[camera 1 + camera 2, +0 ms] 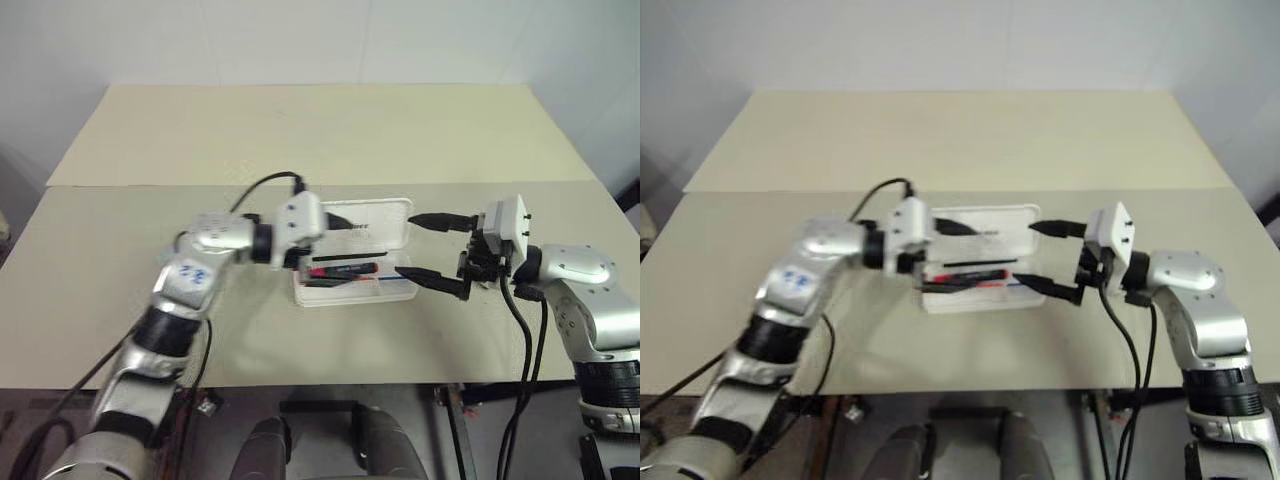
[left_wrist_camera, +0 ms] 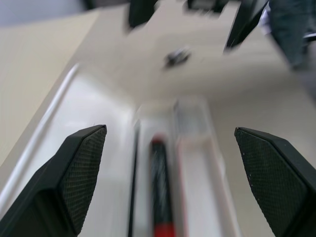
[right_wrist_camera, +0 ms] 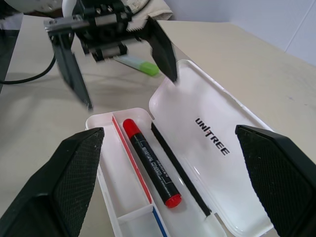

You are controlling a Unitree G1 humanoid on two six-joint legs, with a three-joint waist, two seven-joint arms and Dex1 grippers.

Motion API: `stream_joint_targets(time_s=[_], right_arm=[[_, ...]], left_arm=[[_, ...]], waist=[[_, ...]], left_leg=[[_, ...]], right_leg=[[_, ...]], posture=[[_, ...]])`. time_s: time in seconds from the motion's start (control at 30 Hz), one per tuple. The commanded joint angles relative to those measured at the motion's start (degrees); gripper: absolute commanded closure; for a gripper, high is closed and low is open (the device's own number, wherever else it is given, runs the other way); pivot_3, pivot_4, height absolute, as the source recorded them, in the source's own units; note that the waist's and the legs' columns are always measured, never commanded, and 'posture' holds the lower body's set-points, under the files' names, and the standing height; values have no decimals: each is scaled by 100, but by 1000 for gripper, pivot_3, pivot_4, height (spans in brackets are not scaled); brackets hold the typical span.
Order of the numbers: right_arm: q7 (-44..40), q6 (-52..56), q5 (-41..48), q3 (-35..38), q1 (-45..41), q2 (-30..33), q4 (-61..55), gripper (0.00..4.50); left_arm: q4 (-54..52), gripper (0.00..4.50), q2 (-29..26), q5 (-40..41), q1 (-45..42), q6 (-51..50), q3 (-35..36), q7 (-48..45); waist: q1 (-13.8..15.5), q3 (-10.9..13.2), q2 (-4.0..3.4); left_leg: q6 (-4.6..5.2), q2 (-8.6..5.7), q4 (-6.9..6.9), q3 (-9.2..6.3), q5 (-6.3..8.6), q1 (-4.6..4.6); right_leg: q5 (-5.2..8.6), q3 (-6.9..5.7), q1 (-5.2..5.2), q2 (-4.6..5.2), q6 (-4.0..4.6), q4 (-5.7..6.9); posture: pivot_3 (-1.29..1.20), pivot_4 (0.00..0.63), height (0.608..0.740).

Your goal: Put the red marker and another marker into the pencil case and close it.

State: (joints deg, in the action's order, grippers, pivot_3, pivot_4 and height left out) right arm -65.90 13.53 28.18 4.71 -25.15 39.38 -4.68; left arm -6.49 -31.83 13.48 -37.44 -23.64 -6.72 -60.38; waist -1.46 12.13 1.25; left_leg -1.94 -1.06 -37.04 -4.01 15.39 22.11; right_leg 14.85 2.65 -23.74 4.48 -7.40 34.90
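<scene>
The red marker (image 3: 152,162) lies inside the open pencil case (image 3: 217,163). The green highlighter (image 3: 139,63) rests on the tabletop (image 1: 300,130) beyond it. Both the left gripper (image 3: 118,64) and right gripper (image 1: 437,250) have their fingers spread, empty.

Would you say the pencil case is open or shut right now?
Open: the pencil case lid lies flat, and the red marker shows inside.

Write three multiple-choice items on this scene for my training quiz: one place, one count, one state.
1. Where is the red marker?
A. inside the pencil case
B. on the table
C. in the right tool

2. How many markers lie in the case?
A. none
B. one
C. two

3. How does the case's lid stand?
A. shut
B. open, lying flat
C. taken off

Answers:
1 A, it lies in the tray beside the red stripe.
2 B, the green highlighter lies on the table behind the left tool.
3 B, the UNITREE lettering faces up beside the tray.
</scene>
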Motion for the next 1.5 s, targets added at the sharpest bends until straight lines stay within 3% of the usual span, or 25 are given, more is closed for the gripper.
stream_joint_targets(time_s=[0.03, 0.23, 0.4, 0.63, 1.0, 1.43, 1.5], right_arm=[[-72, -92, 149, 5, -248, -115, -84, 0], [-199, -57, 218, -165, -612, -347, -129, 0], [-329, -91, 188, -277, -908, -480, -9, 0], [-398, -95, 163, -338, -1071, -509, 21, 0], [-180, 212, 365, -195, -869, -359, -665, 0], [103, 602, 711, -19, -530, -63, -1403, 0], [121, 618, 717, -7, -526, -34, -1416, 0]], left_arm=[[-571, 77, -599, 491, 329, -260, 695, -215], [202, 77, -1739, 577, 1085, 251, 1731, -557], [2088, 77, -2161, 102, 806, 1334, 1838, -504], [4309, 77, -2026, -543, -333, 2725, 1219, -708], [6931, 77, -1412, -1280, -1609, 3791, 613, -634], [7812, 77, -1287, -1505, -1757, 3668, 742, -228], [7843, 442, -1280, -1512, -1738, 3589, 756, -253]], waist=[[-20, 0, 0], [-16, 1, -1], [9, 2, -2], [64, 1, 0], [55, 2, 1], [-10, -1, 6], [-7, -1, 6]], left_leg=[[0, 0, -1, 0, 0, 0], [-1, 5, 4, -1, 1, -3], [-1, 5, 3, -7, 1, -2], [-5, 1, 7, -8, 3, 8], [-4, 2, 4, -1, 5, 17], [-1, 2, -2, -1, 3, 11], [0, 2, -4, -1, 2, 10]], right_leg=[[0, 0, 0, 1, 0, 0], [6, -6, -1, 0, 11, 1], [8, -14, -2, 3, 17, 1], [8, -23, -9, 7, 15, -3], [9, -21, -22, 3, 12, 14], [9, -19, -22, 2, 11, 31], [9, -18, -22, 2, 11, 38]], posture=[[0, 150, 740], [0, 150, 740], [0, 150, 740], [0, 150, 740], [0, 150, 740], [0, 150, 740], [0, 150, 740]])
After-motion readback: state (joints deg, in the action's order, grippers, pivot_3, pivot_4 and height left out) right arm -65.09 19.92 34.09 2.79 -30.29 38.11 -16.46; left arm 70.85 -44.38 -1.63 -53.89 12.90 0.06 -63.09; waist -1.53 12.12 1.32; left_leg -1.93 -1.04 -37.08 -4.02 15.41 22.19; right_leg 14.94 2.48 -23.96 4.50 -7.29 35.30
